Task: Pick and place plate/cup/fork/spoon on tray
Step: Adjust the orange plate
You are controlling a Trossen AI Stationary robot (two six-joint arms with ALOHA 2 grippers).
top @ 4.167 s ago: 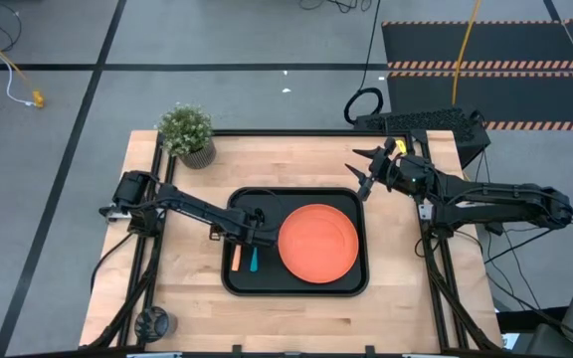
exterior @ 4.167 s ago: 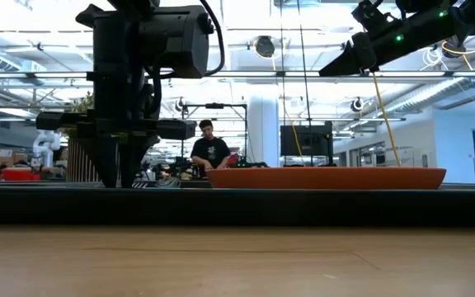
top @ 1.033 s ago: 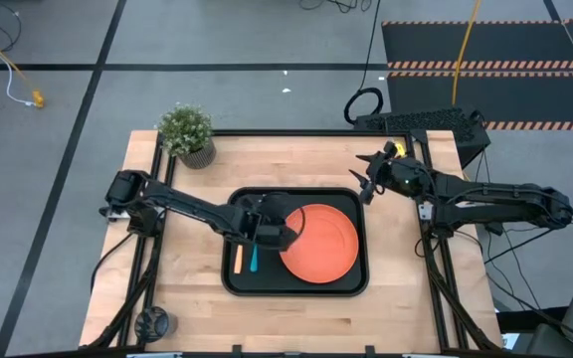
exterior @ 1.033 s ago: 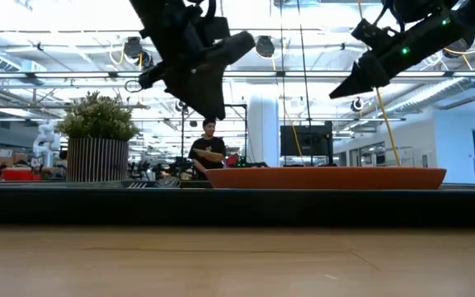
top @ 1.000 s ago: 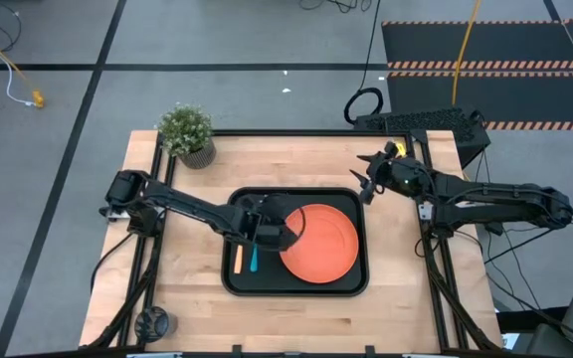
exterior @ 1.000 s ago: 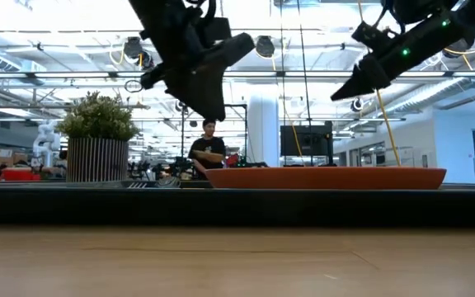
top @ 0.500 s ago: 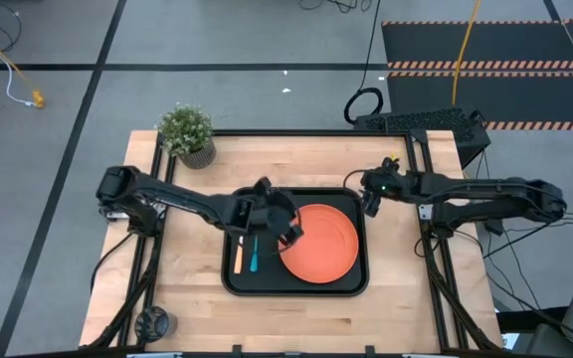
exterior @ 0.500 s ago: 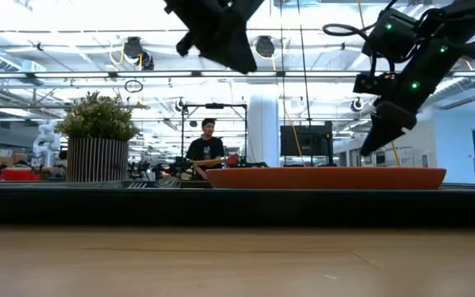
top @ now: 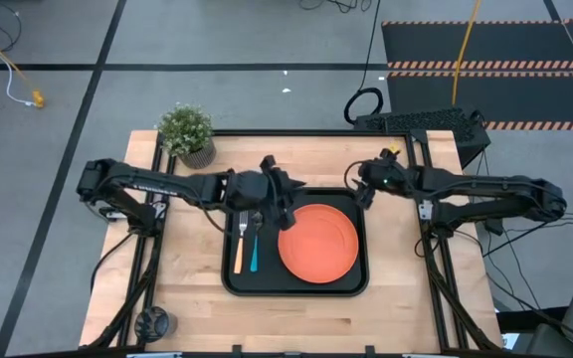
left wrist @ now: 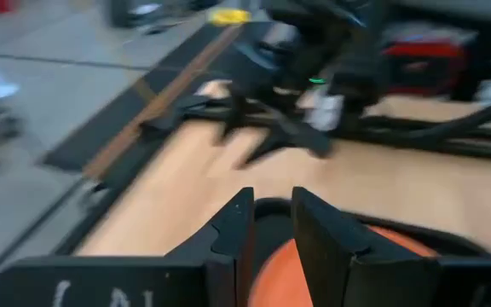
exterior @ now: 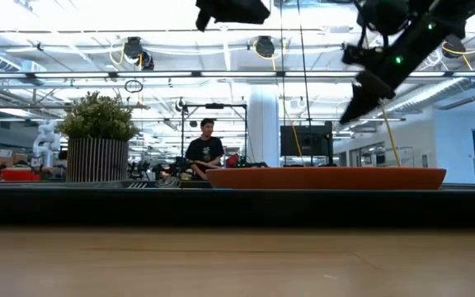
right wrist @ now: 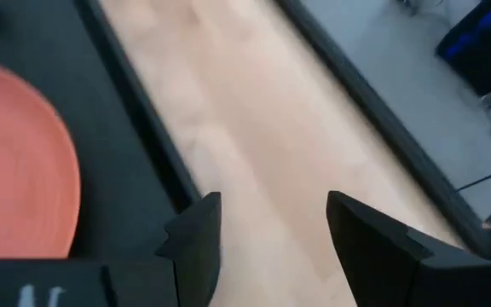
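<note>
You had the orange plate lying flat in the right half of the black tray, with the fork and the spoon side by side in its left part, fork outermost. Your left gripper hung over the tray's back rim near the plate's edge, its fingers drawn close together with nothing between them. Your right gripper hovered above the tray's back right corner, jaws half open and empty. The potted plant stood at the table's back left corner.
</note>
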